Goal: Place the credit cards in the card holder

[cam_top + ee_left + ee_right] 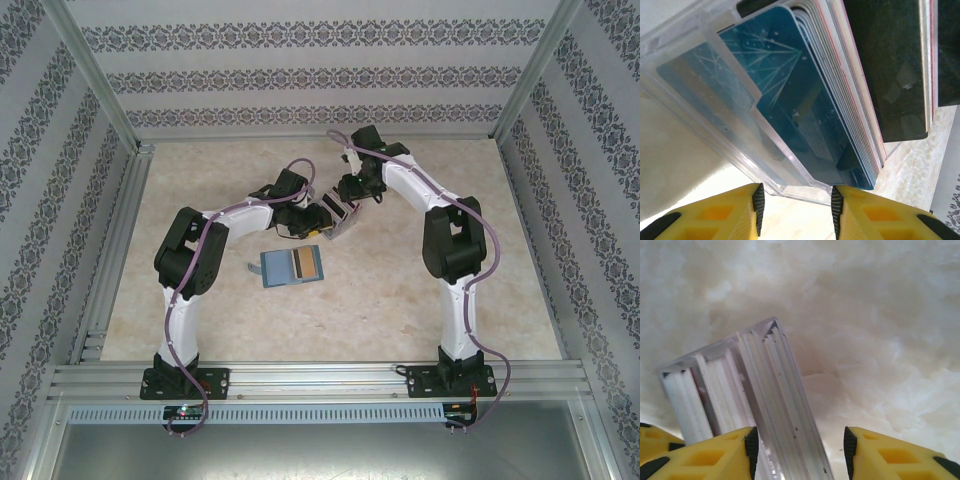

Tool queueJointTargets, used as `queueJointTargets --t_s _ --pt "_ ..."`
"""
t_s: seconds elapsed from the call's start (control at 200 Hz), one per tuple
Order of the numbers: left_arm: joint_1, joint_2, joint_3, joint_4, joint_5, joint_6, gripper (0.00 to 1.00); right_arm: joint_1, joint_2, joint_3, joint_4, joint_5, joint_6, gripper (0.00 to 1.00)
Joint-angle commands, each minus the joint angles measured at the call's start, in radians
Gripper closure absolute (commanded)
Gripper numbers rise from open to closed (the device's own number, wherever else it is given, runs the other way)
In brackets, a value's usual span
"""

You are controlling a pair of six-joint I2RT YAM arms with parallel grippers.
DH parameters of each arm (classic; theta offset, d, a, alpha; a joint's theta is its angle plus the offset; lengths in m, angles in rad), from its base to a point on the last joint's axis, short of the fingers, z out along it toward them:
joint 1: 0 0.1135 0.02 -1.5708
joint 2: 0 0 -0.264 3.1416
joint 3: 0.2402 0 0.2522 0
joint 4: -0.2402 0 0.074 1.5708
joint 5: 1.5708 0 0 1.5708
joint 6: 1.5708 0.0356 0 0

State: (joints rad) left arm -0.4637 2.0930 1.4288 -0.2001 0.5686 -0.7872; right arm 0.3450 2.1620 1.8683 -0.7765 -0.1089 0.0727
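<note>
- An open blue card holder lay on the table [400, 300] in the top view, with a dark and a tan-orange card [307, 264] or pocket in its right half. Its bluish strap stuck out to one side.
- And the credit cards?
- One box of cards, clear plastic, sat tilted between the two arms, apart from the holder. The left gripper [796, 197] was clamped on its lower end. The right gripper [799, 440] had its jaws parted around the open end. One finger [752, 450] touched the wall, with a clear gap on the other side, so it wasn't gripping anything.
- How many were in the box?
- Stacks of thin edges, too fine to count. One front blue card [805, 115] faced the left wrist camera, and at least two black cards showed beyond it, at the front of separate stacks.
- Which step?
- My read: mid-task, between insertions. The box was loaded and held, and its cards weren't in the holder yet.
- Next move?
- The right arm needed to close on cards in the box and take them out for the blue holder. The left arm's job was to hold the box's mouth angled toward the right arm.
</note>
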Motion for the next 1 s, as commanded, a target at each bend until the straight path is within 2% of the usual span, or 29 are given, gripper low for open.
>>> queueJointTargets --t_s 0.0,0.37,0.994 --pt "-0.009 0.023 -0.002 0.022 0.0 -0.002 0.57 0.01 -0.026 0.013 -0.004 0.05 -0.021 0.48" --pt "-0.009 0.019 0.001 0.008 -0.001 0.006 0.57 0.011 0.086 0.067 -0.039 -0.052 -0.016 0.48" --pt "-0.01 0.021 0.021 -0.009 -0.001 0.01 0.57 -0.025 0.037 0.062 -0.029 0.012 -0.01 0.5"
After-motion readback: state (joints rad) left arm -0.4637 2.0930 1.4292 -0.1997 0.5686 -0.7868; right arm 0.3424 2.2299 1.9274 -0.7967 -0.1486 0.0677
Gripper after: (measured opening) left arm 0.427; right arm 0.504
